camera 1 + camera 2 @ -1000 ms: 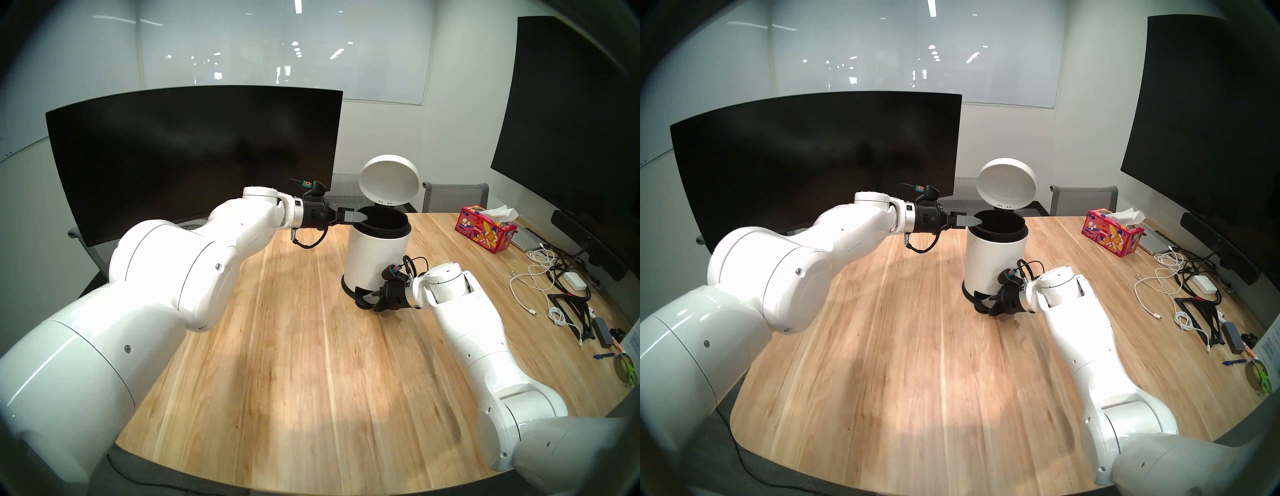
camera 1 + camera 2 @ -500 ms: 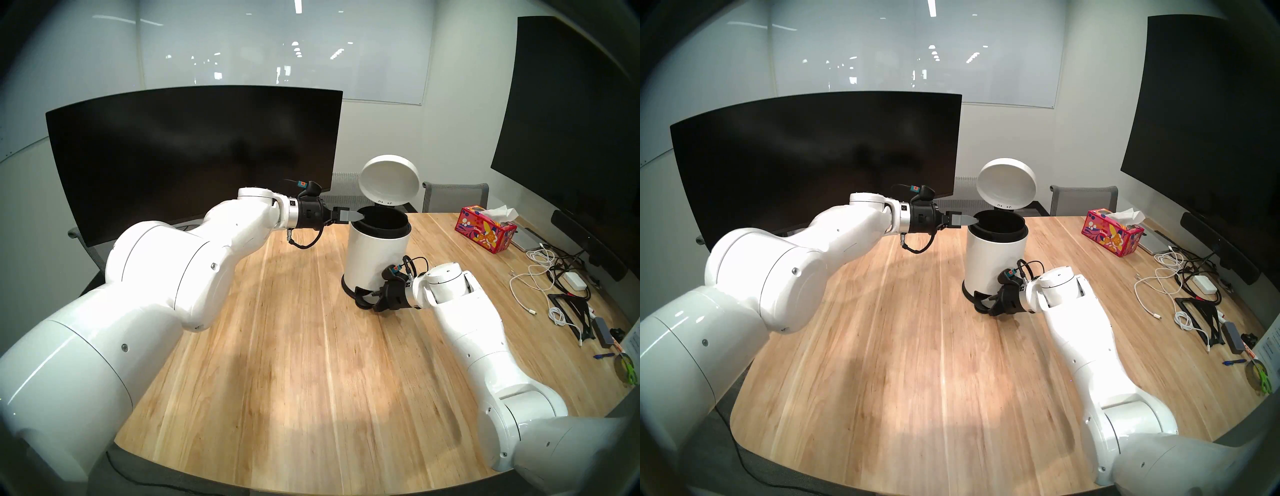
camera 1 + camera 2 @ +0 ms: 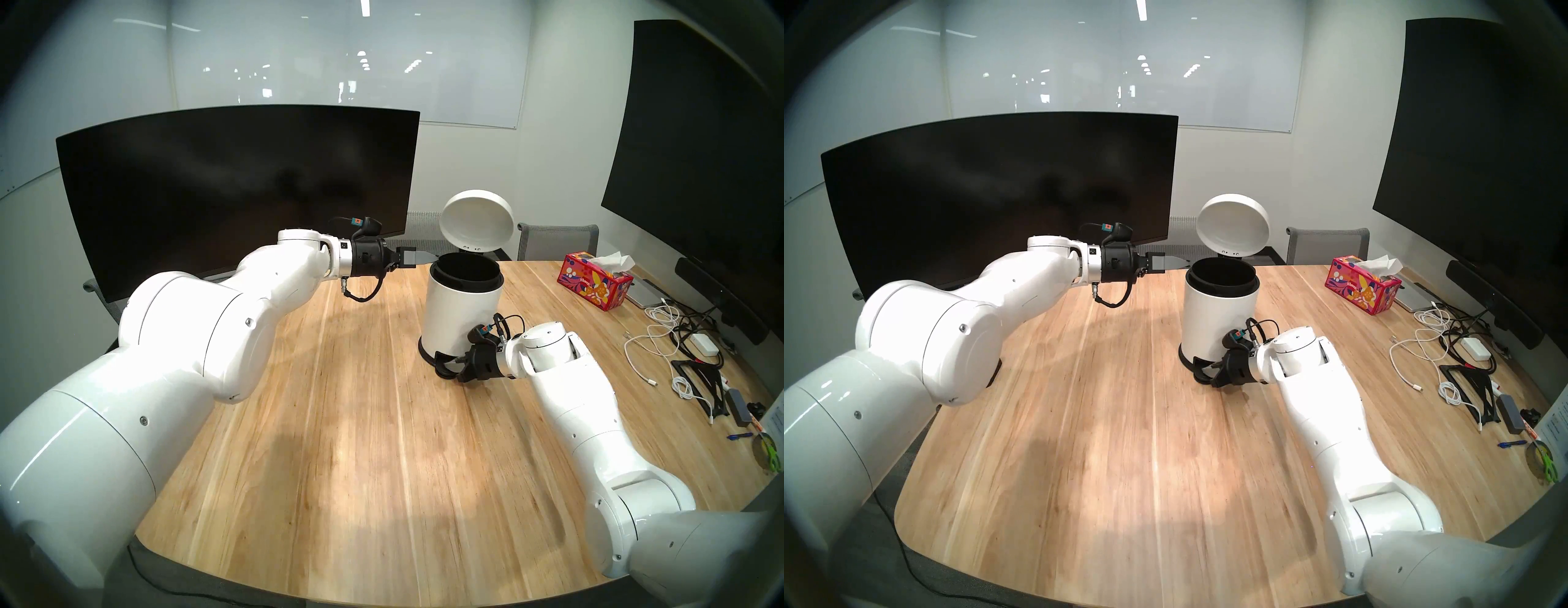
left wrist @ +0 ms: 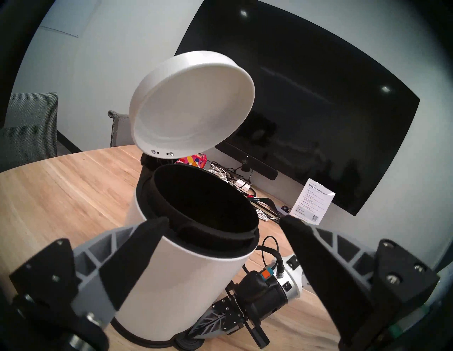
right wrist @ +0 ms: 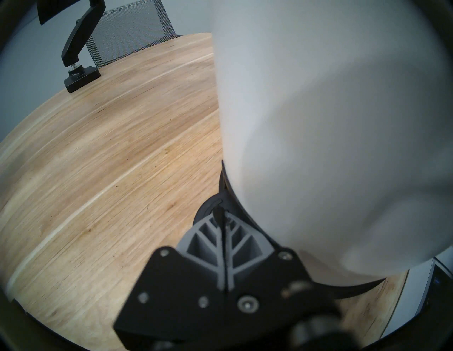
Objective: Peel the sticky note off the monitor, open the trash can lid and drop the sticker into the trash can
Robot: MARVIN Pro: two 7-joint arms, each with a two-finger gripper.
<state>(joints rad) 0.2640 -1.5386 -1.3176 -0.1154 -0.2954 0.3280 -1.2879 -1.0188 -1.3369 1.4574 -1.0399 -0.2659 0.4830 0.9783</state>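
Observation:
The white trash can [image 3: 460, 314] stands mid-table with its lid [image 3: 477, 225] tipped up and back, so the dark inside [image 4: 206, 201] is exposed. My left gripper [image 3: 430, 268] hangs open and empty just left of the bin's rim; in the left wrist view its fingers [image 4: 137, 259] spread wide before the bin. My right gripper [image 3: 445, 364] is shut, tips resting on the black pedal [image 5: 208, 206] at the bin's base. The curved monitor [image 3: 237, 187] behind my left arm shows a bare black screen. The sticky note is out of view.
A tissue box [image 3: 594, 286], loose cables [image 3: 662, 339] and small gadgets lie along the table's right side under a big flat display [image 3: 700, 148]. A grey chair [image 3: 555, 240] stands behind the bin. The monitor's stand foot [image 5: 81, 76] sits at the far left.
My left arm has drawn back to the left; its open fingertips were over the bin's rim and now sit clear of it. The right arm and lid have not moved.

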